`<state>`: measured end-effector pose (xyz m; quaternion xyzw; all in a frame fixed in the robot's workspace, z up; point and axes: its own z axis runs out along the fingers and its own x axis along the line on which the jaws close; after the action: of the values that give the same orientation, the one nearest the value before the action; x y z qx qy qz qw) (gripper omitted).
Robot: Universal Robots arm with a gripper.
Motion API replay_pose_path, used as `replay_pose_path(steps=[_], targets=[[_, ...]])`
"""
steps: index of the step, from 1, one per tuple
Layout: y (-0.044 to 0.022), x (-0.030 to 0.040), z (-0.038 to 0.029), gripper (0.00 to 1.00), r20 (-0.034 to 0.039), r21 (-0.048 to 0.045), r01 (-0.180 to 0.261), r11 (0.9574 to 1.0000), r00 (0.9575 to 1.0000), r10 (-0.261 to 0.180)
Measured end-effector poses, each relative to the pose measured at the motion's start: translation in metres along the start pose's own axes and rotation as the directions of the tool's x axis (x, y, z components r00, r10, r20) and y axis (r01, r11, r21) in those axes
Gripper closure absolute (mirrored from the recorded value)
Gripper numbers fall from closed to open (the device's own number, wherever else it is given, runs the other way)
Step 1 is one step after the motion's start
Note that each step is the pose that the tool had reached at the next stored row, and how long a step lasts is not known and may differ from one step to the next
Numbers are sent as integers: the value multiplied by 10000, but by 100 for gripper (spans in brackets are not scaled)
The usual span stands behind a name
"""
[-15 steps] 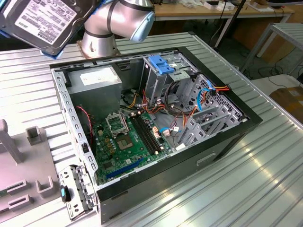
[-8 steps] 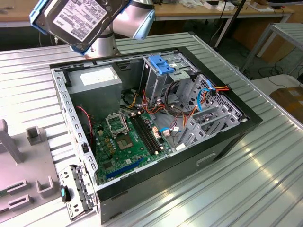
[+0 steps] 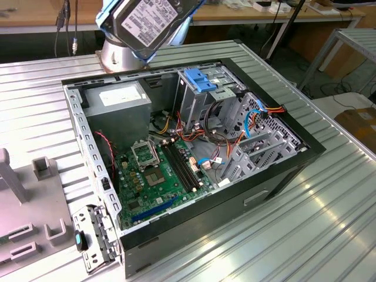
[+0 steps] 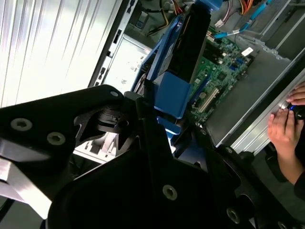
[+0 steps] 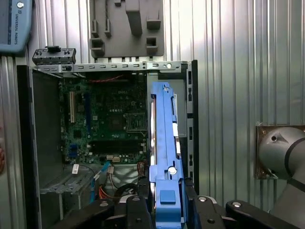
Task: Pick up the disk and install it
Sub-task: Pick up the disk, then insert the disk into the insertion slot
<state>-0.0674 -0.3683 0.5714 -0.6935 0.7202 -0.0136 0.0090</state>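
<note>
The disk [image 3: 147,23] hangs in the air above the far corner of the open computer case [image 3: 235,205], its white label facing the exterior camera and blue rails along its edges. In both wrist views I see it edge-on, as a blue rail [image 5: 164,143] over the case interior. My gripper [image 5: 164,202] is shut on the disk [image 4: 183,52], with black fingers [image 4: 143,119] pressing on either side of it. Below, a blue bracket [image 3: 200,79] sits on top of the drive cage.
Inside the case lie the green motherboard [image 3: 158,170], a grey power supply [image 3: 120,97] and loose cables [image 3: 258,114]. A person's hands are beside the case, at the table's edge. A grey fixture [image 3: 23,200] lies on the table at the exterior view's left.
</note>
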Motion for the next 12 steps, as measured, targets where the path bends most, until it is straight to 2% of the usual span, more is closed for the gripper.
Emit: replay_pose_path(steps=[1,2,12], targets=[[-49,-2,2,63,0,1,0,10000,10000,0],[-61,-3,1,63,-1,-1,0,10000,10000,0],[-66,-3,2,63,1,0,0,10000,10000,0]])
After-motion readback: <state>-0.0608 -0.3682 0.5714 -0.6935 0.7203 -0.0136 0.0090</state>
